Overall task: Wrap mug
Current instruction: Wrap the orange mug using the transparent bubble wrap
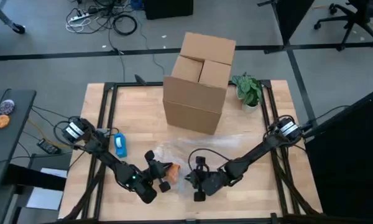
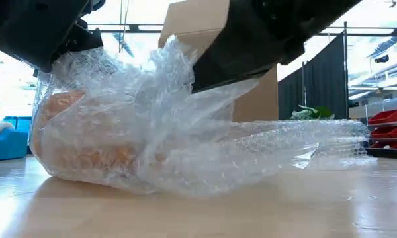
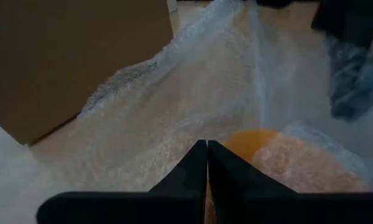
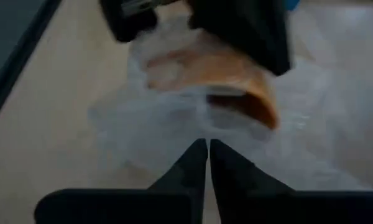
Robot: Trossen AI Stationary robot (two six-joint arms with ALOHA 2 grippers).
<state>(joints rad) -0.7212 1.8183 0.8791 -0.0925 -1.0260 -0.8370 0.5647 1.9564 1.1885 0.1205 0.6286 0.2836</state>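
The bubble wrap [image 2: 185, 145] fills the table-level view nearest the lens, a crumpled clear sheet heaped over the orange mug [image 2: 73, 142], which lies on its side on the wooden table [image 1: 248, 199] in front of the cardboard box [image 1: 199, 87], toward the table's front edge.

Left of the mug, also in front of the box, is a small blue object [image 1: 120, 145] whose kind I cannot tell. Next comes the left gripper [image 1: 156, 175], pressed against the mug; its wrist view shows the two fingers [image 3: 193, 171] closed tip to tip, with wrap and mug just beyond them, and whether film is pinched between them I cannot tell. On the mug's other side sits the right gripper [image 1: 198, 180], its fingers [image 4: 196, 165] likewise clenched together, at the edge of the wrap. The loose tail of the sheet trails away to the right. Beside the box's right corner stands a small potted plant [image 1: 248, 90].

As a judgement: the mug is rigid, fairly heavy and breakable, and will likely roll on its side, so it wants steadying by the body or rim. The wrap is light, limp, springy and slippery; it is best taken at a free edge or corner and pulled taut over the mug, or it will probably unfold again.
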